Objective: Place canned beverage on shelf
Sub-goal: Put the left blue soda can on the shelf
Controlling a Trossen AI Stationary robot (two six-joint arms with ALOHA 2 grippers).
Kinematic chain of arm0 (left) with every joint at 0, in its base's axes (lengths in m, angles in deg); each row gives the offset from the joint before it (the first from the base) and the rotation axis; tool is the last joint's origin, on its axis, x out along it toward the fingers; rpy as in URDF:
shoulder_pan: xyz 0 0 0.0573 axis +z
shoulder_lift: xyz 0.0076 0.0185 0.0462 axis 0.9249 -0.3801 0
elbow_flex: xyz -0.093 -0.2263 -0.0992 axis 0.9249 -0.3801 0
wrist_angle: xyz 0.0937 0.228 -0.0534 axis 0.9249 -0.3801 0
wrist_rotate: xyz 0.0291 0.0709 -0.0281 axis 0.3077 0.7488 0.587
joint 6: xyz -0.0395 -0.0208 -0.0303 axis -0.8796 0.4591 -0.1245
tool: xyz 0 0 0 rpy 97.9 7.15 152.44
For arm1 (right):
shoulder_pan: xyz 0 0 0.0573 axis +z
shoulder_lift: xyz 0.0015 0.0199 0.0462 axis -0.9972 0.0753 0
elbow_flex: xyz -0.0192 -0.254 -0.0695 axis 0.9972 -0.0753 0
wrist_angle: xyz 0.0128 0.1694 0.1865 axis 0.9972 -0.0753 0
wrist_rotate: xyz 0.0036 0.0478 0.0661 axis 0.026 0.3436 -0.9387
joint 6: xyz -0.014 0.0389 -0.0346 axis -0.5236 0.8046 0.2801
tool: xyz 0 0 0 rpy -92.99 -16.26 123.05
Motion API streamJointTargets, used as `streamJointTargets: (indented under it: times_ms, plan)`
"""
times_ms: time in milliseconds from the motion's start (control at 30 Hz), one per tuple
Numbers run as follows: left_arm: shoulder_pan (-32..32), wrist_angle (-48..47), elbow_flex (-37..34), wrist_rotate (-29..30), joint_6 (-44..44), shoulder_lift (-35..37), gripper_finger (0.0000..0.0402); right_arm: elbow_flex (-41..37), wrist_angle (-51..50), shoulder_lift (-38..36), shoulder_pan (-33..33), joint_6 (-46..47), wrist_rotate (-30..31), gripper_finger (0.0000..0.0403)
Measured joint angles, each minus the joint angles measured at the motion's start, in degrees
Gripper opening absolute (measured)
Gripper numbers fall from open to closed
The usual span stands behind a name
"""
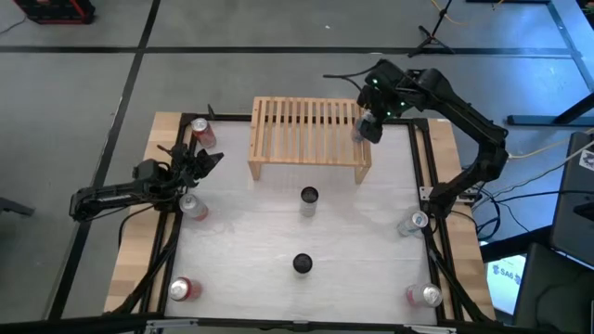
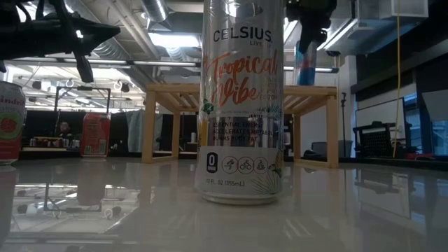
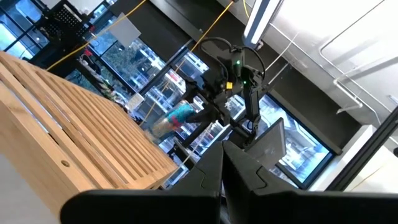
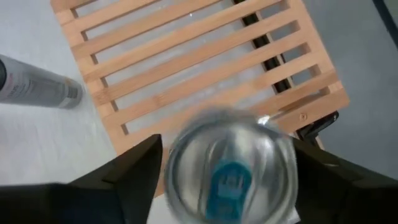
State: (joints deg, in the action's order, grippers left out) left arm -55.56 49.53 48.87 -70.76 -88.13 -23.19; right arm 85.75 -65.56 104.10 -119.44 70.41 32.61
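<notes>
My right gripper (image 1: 368, 126), clamped on the upright can (image 4: 230, 165), hangs directly above the shelf's (image 1: 306, 130) right end.

Light slatted-wood shelf (image 1: 309, 135), shiny metal can (image 4: 231, 168), glossy white table (image 1: 362, 232).

R arm reaches in from the table's right side, elbow bent, right gripper (image 1: 368, 126) clamped w/ fingers either side of its load. L arm is held raised at the left edge, left gripper (image 1: 206, 160) closed, empty.
</notes>
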Motion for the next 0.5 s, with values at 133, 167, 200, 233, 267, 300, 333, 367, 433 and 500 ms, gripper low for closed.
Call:
streamJointTargets:
  times_ms: [133, 167, 200, 233, 267, 300, 333, 367, 433, 500]
  plan:
    - [0.0, 0.0, 0.0, 0.0, 0.0, 0.0, 0.0000, 0.0, 0.0, 0.0, 0.0, 0.0, 0.0, 0.0316]
    - [0.0, 0.0, 0.0, 0.0, 0.0, 0.0, 0.0000, 0.0, 0.2, 0.0, 0.0, 0.0, 0.0, 0.0316]
    - [0.0, 0.0, 0.0, 0.0, 0.0, 0.0, 0.0000, 0.0, 0.4, 0.0, 0.0, 0.0, 0.0, 0.0317]
    - [0.0, 0.0, 0.0, 0.0, 0.0, 0.0, 0.0000, 0.0, 0.6, 0.0, 0.0, 0.0, 0.0, 0.0318]
    - [0.0, 0.0, 0.0, 0.0, 0.0, 0.0, 0.0000, 0.0, 0.9, 0.0, 0.0, 0.0, -0.1, 0.0318]
    - [0.0, 0.0, 0.0, 0.0, 0.0, 0.0, 0.0000, 0.0, 1.2, 0.0, 0.0, 0.0, -0.1, 0.0318]
    - [0.0, 0.0, 0.0, 0.0, 0.0, 0.0, 0.0000, 0.0, 1.5, 0.0, 0.0, 0.0, -0.1, 0.0319]
    - [0.0, 0.0, 0.0, 0.0, 0.0, 0.0, 0.0000, 0.0, 1.7, 0.0, 0.0, 0.0, -0.1, 0.0319]
    - [0.0, 0.0, 0.0, 0.0, 0.0, 0.0, 0.0000, 0.0, 1.7, 0.0, 0.0, 0.0, -0.1, 0.0319]
    - [0.0, 0.0, 0.0, 0.0, 0.0, 0.0, 0.0000, 0.0, 1.7, 0.0, 0.0, -0.1, 0.3, 0.0319]
